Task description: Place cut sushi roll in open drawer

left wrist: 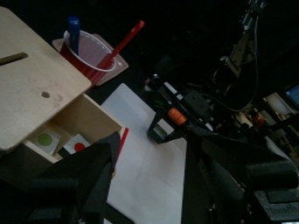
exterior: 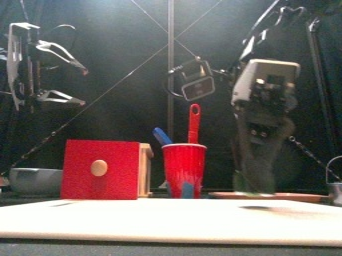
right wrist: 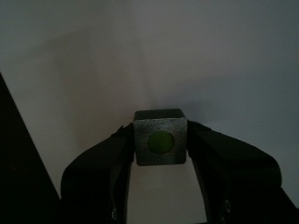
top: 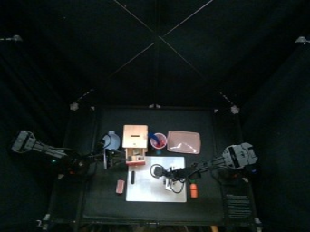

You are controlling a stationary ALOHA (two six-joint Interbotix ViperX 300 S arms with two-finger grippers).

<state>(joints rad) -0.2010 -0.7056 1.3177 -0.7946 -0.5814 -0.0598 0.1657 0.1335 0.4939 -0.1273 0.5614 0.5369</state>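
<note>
My right gripper (right wrist: 162, 150) is moving just above the white cutting board (top: 148, 188), jaws pressed against both sides of one slice of the cut sushi roll (right wrist: 162, 140), pale with a green centre, which is held up off the board. The tan wooden box (top: 134, 137) stands behind the board with its drawer (left wrist: 96, 122) pulled out. Two slices lie inside it, one with a green centre (left wrist: 47, 137) and one with a red centre (left wrist: 79, 147). In the front view the drawer shows a red face with a knob (exterior: 104, 168). My left gripper (exterior: 64, 72) hangs open, raised at the left near the box.
A red cup (top: 158, 140) holding a red and a blue utensil stands right of the box. Beyond it is a pink tray (top: 184, 140), and a grey-blue dish (top: 111, 140) lies left of the box. An orange piece (top: 195, 188) and a reddish-brown piece (top: 119, 186) flank the board.
</note>
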